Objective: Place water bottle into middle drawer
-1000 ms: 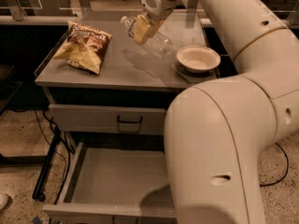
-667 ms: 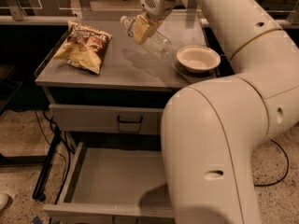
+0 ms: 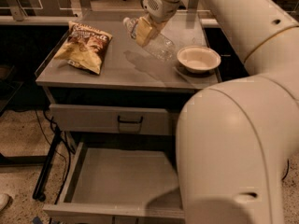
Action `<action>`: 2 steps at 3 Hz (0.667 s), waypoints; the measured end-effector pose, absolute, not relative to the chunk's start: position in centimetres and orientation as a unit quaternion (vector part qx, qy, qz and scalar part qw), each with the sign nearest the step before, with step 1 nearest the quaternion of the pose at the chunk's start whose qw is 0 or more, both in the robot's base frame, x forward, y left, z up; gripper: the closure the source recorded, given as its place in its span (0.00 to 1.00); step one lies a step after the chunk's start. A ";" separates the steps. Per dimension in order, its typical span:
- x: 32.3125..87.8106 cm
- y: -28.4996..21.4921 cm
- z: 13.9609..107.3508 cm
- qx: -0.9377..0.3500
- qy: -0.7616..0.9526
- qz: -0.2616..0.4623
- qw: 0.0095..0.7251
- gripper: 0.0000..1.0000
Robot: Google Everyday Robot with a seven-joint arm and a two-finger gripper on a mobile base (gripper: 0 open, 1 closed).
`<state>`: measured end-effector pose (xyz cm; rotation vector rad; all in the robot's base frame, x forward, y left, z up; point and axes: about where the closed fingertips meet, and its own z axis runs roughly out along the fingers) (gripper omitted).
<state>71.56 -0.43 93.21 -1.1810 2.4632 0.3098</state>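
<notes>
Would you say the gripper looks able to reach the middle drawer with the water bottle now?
Probably yes: the gripper holds the water bottle above the countertop, and the middle drawer below stands pulled out, its visible floor bare. It must first clear the countertop's front edge.

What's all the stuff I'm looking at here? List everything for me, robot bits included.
chip bag: one, brown and yellow, lying on the left of the cabinet top
bowl: one, white, on the right of the cabinet top
water bottle: one, clear plastic, tilted above the cabinet top, just left of the bowl
cabinet top: one, grey, centre of view
upper drawer: one, grey front with black handle, closed, under the top
middle drawer: one, grey, pulled open, lower down
gripper: one, yellowish fingers shut on the water bottle, over the back of the top
arm: one, cream, filling the right side
</notes>
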 end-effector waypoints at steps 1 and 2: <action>68.5 -0.8 92.9 -0.416 0.884 0.101 0.188 1.00; 65.0 -1.1 91.0 -0.416 0.888 0.098 0.168 1.00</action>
